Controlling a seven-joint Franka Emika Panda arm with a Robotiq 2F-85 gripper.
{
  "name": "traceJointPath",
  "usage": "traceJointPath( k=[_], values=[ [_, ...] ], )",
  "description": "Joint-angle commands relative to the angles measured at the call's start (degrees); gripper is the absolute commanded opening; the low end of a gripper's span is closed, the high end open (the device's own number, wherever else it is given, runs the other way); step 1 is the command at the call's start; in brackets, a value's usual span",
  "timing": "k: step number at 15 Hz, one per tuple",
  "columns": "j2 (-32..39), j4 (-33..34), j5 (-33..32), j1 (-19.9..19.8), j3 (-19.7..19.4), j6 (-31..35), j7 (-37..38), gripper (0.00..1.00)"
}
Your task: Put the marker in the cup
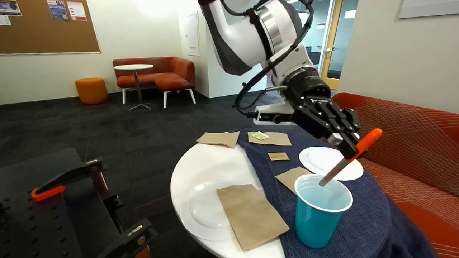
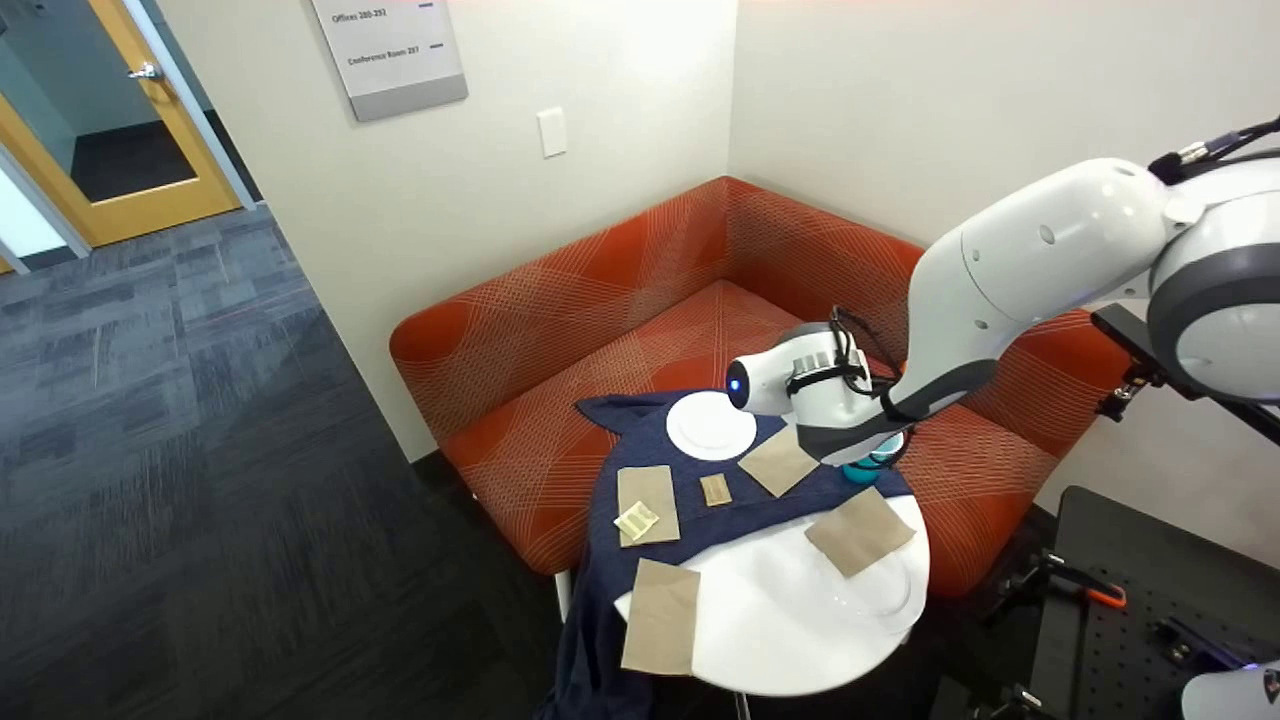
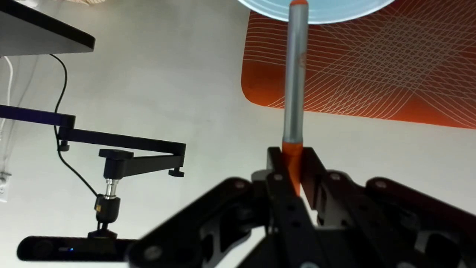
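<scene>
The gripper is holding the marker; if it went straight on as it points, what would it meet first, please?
The gripper itself would probably meet the patterned couch backrest, or the wall behind it; depth is unclear. The marker might brush the teal cup sooner.

- In an exterior view, cloth point(image 1: 364, 211) is covering the right side of the table point(image 1: 200, 166).
- Cup point(image 1: 317, 225) is standing on the cloth, toward the front.
- Marker point(image 1: 340, 167) is slanting over the cup, tip above or inside the mouth, can't tell which.
- Gripper point(image 3: 292, 162) is holding the marker mid-length.
- Back plate point(image 1: 321, 159) is lying on the cloth behind the cup.
- Middle napkin point(image 1: 292, 176) is lying left of the back plate.
- Small packet point(image 1: 278, 156) is lying behind the middle napkin.
- Other packet point(image 1: 259, 135) is resting on back napkin point(image 1: 280, 139).
- Front plate point(image 1: 200, 223) is sitting left of the cup; front napkin point(image 1: 252, 216) is partly covering it.
- Edge napkin point(image 1: 219, 139) is lying left of the back napkin.
- Sofa point(image 1: 405, 129) is standing right of the table.
</scene>
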Motion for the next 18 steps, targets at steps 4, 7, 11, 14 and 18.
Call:
traceJointPath(
  k=[4,7,11,14,18],
  values=[
    [4.9,4.6,0.4,0.4,-0.1,-1.3,0.1,0.04],
    [6.6,6.0,0.4,0.6,-0.3,-1.5,-0.2,0.04],
    [8.8,7.7,0.6,0.7,-0.4,-1.5,0.2,0.04],
    [10.3,8.8,1.0,0.8,-0.5,-1.6,1.1,0.04],
    [12.4,10.2,1.9,0.9,-0.6,-1.8,1.9,0.04]
  ],
)
